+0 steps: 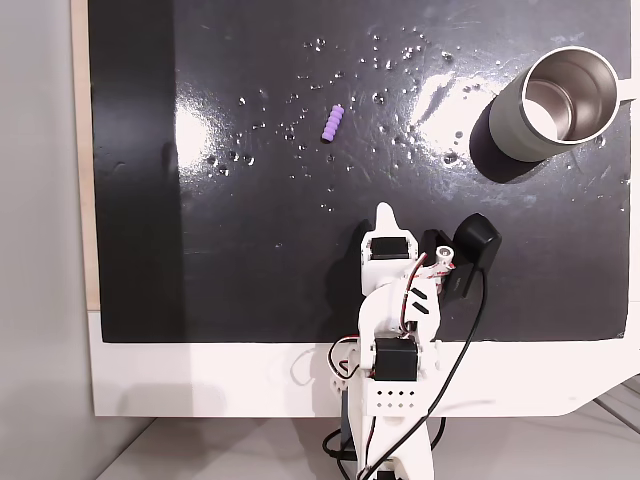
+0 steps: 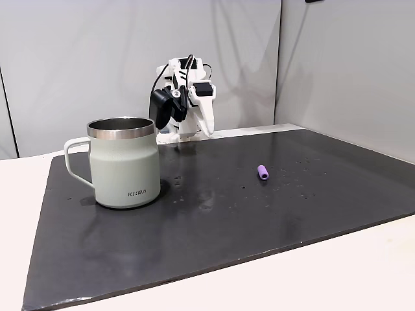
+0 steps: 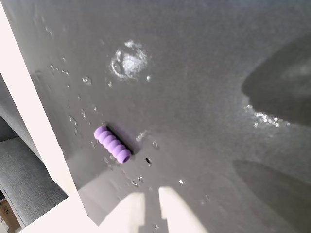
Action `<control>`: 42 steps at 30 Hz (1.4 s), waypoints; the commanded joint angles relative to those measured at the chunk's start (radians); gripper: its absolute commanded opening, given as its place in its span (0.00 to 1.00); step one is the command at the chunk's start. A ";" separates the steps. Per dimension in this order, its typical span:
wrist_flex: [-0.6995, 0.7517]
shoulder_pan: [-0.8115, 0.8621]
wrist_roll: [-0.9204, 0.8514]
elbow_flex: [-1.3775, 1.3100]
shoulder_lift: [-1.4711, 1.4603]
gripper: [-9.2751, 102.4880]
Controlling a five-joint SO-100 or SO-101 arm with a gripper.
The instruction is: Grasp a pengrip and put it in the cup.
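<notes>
Your white two-finger gripper (image 3: 149, 208) sits at the bottom of the wrist view, fingers nearly closed, holding nothing. The small ribbed light-purple rubber pengrip (image 3: 112, 144) lies left of centre on the dark tabletop (image 3: 204, 97). Spread the fingers, then straddle its short width.

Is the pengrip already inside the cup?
No, in a fixed view the pengrip lies on the black mat, well left of the cup.

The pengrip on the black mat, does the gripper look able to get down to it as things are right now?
Probably yes. The pengrip lies alone on the black mat, with nothing between it and the gripper, whose fingertips are nearly together. The cup stands well off to the right in a fixed view.
</notes>
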 commanded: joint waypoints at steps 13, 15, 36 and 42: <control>0.117 -0.025 -0.137 -0.518 -0.324 0.08; 0.127 -0.017 -0.155 -0.609 -0.414 0.08; 0.571 -0.008 -0.256 -1.789 -1.545 0.08; 0.816 -0.008 -0.305 -2.221 -1.873 0.08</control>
